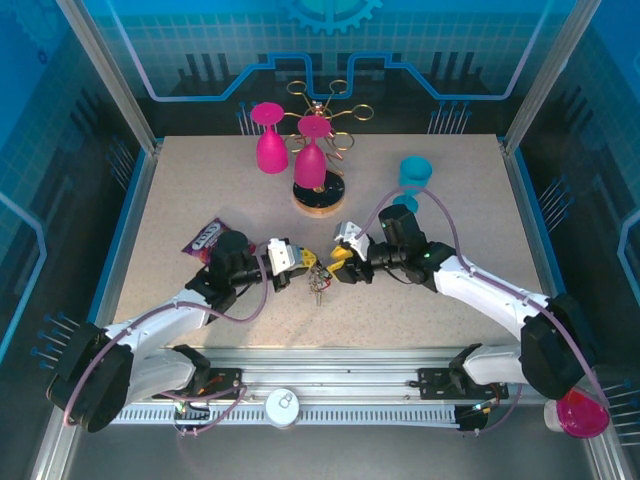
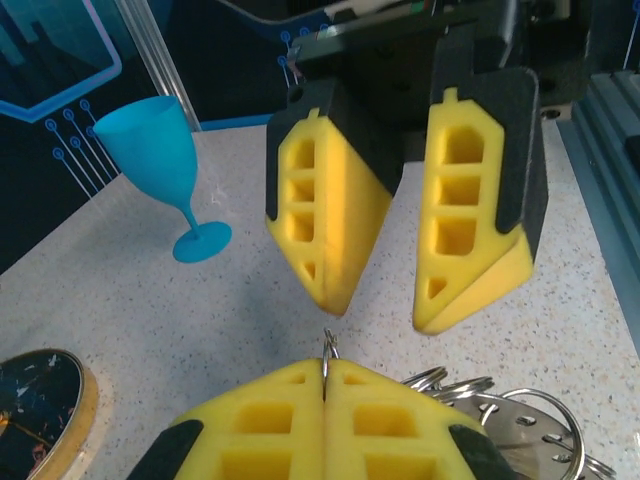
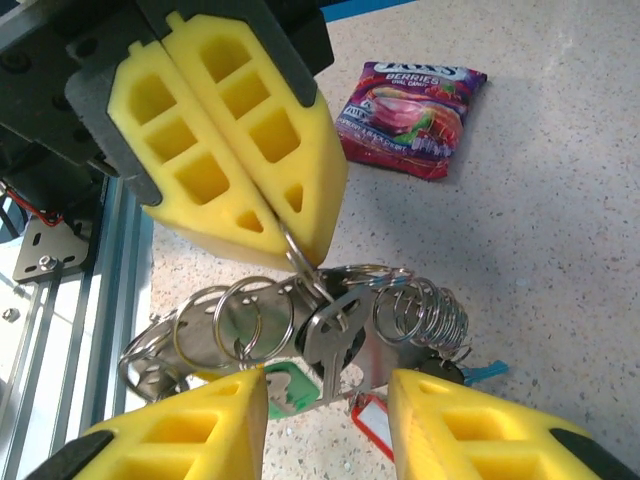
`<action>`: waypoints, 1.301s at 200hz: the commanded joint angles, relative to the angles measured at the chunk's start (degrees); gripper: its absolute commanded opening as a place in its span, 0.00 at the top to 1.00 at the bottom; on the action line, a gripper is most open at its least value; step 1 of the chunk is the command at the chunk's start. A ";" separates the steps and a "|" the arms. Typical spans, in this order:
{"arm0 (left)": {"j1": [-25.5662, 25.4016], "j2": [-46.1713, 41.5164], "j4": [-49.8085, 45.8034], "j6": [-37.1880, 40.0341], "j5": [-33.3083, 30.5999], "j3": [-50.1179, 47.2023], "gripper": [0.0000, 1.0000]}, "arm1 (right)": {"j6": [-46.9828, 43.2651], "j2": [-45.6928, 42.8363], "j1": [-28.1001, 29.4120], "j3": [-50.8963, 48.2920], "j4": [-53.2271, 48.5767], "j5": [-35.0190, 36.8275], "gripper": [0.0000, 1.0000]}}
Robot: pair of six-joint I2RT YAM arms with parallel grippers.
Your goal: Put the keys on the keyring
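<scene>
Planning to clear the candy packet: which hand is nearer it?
Left. The left hand sits just right of the candy packet; the right hand lies farther right.

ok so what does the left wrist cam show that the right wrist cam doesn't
Left wrist view: a blue wine glass standing on the table, and the edge of the round wooden rack base.
Right wrist view: a purple berries candy bag, plus a green tag and a red tag on the keys.
Shared: the bunch of metal rings and keys, the left gripper shut on a thin metal ring, and the right gripper open, facing it.
</scene>
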 commanded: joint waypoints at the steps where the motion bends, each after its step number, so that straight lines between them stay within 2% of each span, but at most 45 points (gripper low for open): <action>1: 0.57 -0.04 4.58 -1.08 3.11 -0.64 1.00 | 1.44 0.95 0.69 0.40 3.69 -1.68 0.63; 36: 0.59 0.23 4.38 -0.68 3.92 -0.55 1.00 | 0.80 1.31 0.83 0.72 4.67 -2.89 0.64; 78: 0.61 0.15 4.24 -0.57 4.28 -0.56 1.00 | -0.14 2.24 1.27 1.31 4.79 -4.96 0.71; 155: 0.68 0.13 4.91 -1.09 5.10 -0.54 1.00 | -0.94 1.32 0.92 1.00 2.84 -4.22 1.00; 191: 0.97 0.18 7.15 -3.08 6.94 -0.54 1.00 | -1.57 1.82 0.39 1.38 0.17 -3.79 1.00; 209: 1.13 0.75 12.16 -5.68 9.03 -1.30 1.00 | -2.47 3.12 0.30 3.44 -4.22 -3.00 1.00; 260: 1.42 3.93 19.93 -10.15 11.74 -1.01 1.00 | -1.86 5.84 0.55 7.76 -9.35 -7.07 1.00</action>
